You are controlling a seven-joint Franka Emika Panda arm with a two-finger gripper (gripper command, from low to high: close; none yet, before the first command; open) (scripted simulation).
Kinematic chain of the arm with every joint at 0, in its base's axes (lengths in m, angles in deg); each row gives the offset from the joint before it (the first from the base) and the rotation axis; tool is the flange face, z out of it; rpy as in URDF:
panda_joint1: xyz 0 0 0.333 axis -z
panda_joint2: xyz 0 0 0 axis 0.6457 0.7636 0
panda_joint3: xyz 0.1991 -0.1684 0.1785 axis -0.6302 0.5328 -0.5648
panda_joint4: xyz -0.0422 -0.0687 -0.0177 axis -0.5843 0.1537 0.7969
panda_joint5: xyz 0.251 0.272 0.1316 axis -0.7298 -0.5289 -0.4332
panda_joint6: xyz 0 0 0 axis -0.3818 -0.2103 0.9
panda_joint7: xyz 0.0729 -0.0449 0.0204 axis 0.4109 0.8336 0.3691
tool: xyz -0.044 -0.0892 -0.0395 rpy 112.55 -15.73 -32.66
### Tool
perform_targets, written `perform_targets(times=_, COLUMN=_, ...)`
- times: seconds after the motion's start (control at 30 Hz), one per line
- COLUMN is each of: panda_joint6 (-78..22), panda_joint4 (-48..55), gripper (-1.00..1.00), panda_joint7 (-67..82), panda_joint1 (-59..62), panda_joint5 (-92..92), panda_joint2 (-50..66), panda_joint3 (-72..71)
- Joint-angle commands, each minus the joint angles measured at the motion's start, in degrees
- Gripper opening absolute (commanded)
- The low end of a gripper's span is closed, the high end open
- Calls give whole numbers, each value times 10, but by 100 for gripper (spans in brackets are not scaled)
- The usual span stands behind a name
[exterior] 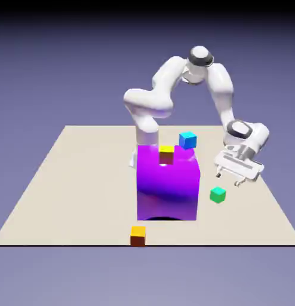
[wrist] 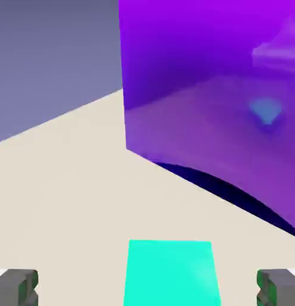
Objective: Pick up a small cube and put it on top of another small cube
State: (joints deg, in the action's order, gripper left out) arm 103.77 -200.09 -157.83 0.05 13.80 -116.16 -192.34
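The hand [exterior: 228, 180] hovers with fingers [wrist: 18, 287] spread wide, empty, just above the small green cube [wrist: 172, 274] on the tabletop [exterior: 72, 179] beside the purple block [exterior: 168, 186].

So the little green cube [exterior: 217, 194] is just sitting flat on the table, a plain teal-green, nothing on its faces, really tiny. In the exterior view it's toward the right, a short way off the big purple block's lower right corner and not touching it. From my hand view the cube [wrist: 171, 272] shows up big at the bottom middle, bright top face up, squarely lined up, in line with the gap between my two fingertips. Untouched so far.
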Motion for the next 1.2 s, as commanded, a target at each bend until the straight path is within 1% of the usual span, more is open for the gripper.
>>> perform_targets(times=0.0, panda_joint6=25, panda_joint4=-3, gripper=0, panda_joint7=0, panda_joint1=19, panda_joint5=-8, panda_joint2=-12, panda_joint3=-18)
perform_targets(times=0.1, panda_joint6=86, panda_joint4=-12, gripper=0, panda_joint7=2, panda_joint1=67, panda_joint5=-28, panda_joint2=-42, panda_joint3=-62)
perform_targets(times=0.13, panda_joint6=86, panda_joint4=-12, gripper=-100, panda_joint7=2, panda_joint1=67, panda_joint5=-28, panda_joint2=-42, panda_joint3=-62)
perform_targets(times=0.17, panda_joint6=86, panda_joint4=-12, gripper=-100, panda_joint7=2, panda_joint1=67, panda_joint5=-28, panda_joint2=-42, panda_joint3=-62)
perform_targets(times=0.3, panda_joint6=-5, panda_joint4=4, gripper=-100, panda_joint7=13, panda_joint1=0, panda_joint5=4, panda_joint2=8, panda_joint3=1)
perform_targets(times=1.17, panda_joint6=-226, panda_joint4=217, gripper=-100, panda_joint7=661, panda_joint1=-19, panda_joint5=206, panda_joint2=384, panda_joint3=60)
